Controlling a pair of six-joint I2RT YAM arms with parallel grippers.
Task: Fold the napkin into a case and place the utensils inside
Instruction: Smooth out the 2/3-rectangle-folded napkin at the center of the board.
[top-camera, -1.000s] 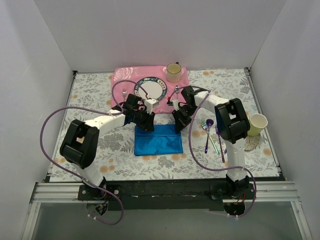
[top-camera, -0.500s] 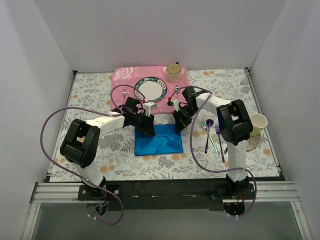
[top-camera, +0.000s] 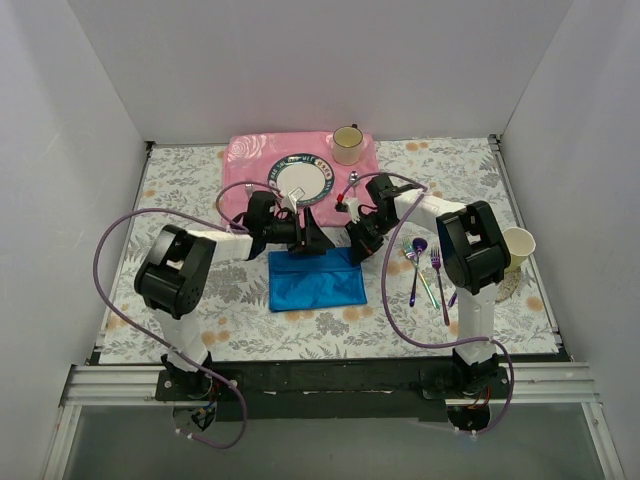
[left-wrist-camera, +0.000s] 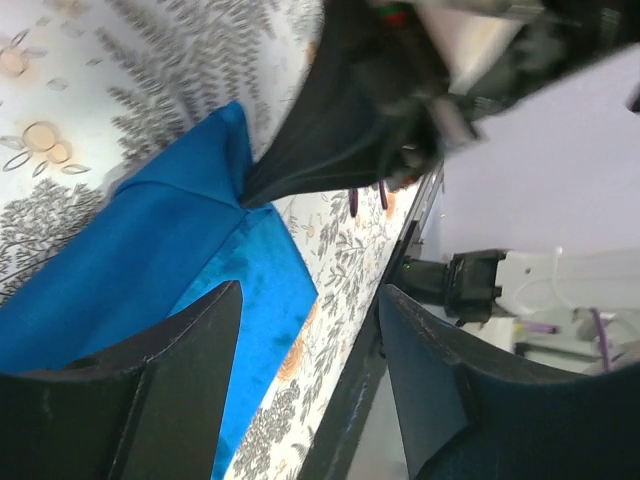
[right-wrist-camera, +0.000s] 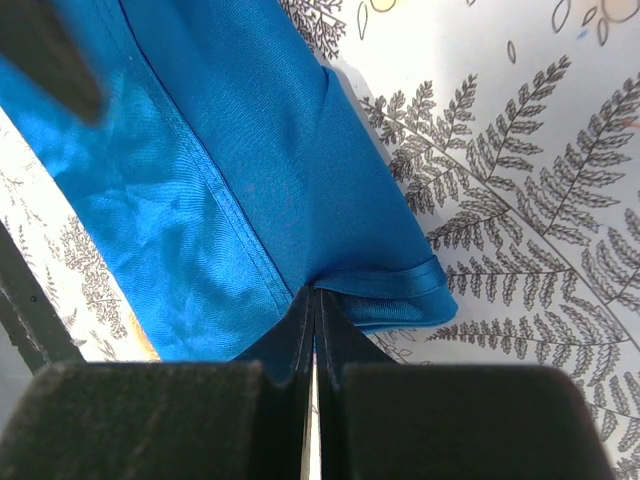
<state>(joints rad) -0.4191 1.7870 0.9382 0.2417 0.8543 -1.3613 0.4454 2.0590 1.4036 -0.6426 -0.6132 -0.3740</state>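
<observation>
Fern-printed tablecloth (top-camera: 185, 195) bears satiny blue napkin (top-camera: 318, 282); right claw (right-wrist-camera: 313, 305) pinches its hem, left claw (left-wrist-camera: 310, 300) spread.

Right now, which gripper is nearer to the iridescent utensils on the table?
Right. The right gripper, pinching the napkin's far right corner, sits just left of the utensils. The left gripper is at the napkin's far edge, farther left.

Top external: overhead from behind, distant | left wrist: low, oblique, close | right wrist: downward, closest | shared: napkin (top-camera: 317, 280)
</observation>
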